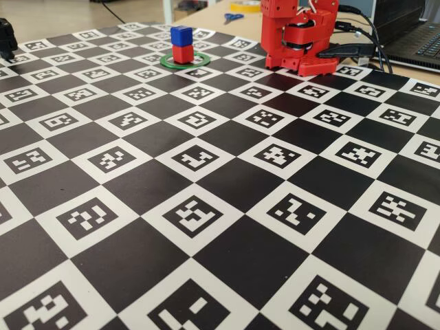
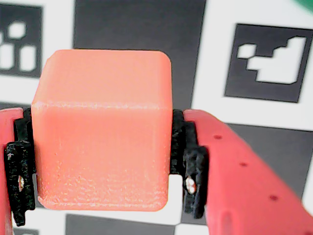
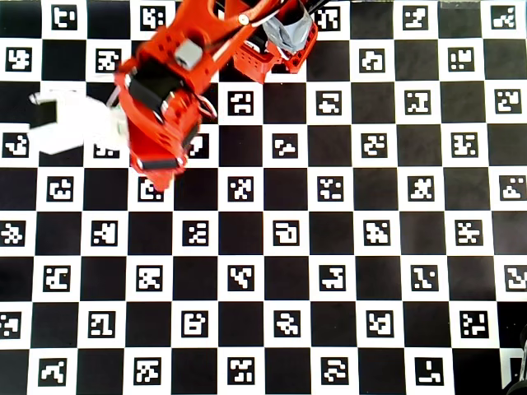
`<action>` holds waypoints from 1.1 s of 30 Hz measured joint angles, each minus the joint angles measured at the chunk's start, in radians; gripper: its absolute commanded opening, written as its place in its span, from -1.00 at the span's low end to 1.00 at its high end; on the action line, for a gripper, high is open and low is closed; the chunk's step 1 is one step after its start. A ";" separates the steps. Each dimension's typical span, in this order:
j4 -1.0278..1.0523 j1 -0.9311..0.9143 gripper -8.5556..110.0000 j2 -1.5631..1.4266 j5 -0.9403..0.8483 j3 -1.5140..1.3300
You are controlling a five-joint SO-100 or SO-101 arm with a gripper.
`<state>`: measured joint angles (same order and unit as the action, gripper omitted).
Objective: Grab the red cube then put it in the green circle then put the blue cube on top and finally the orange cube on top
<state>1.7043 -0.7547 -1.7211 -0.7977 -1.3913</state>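
Fingers (image 2: 188,161) of the gripper (image 2: 100,161) press both sides of the orange cube (image 2: 102,127) — clamped tight, above the checkerboard (image 1: 206,206). Farther off in the fixed view, the blue cube (image 1: 181,36) sits on the red cube (image 1: 182,53) inside the green circle (image 1: 167,62).

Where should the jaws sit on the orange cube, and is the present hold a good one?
Grip two opposite flat side faces, about mid-height. The wrist view shows that now: the gripper has its black pads flat against the left and right faces of the orange cube, with the cube square between them. Its flat parallel sides suit this side-on pinch, so the hold looks sound.
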 measured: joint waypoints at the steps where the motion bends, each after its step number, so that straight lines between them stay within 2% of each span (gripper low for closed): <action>1: -0.009 -0.017 -0.82 -0.012 -0.017 -0.023; 19: -0.147 -0.259 -0.82 -0.058 -0.176 -0.301; 33: -0.206 -0.295 -0.82 -0.058 -0.198 -0.443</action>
<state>1.4987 -1.0492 -1.7794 -0.9956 -1.8346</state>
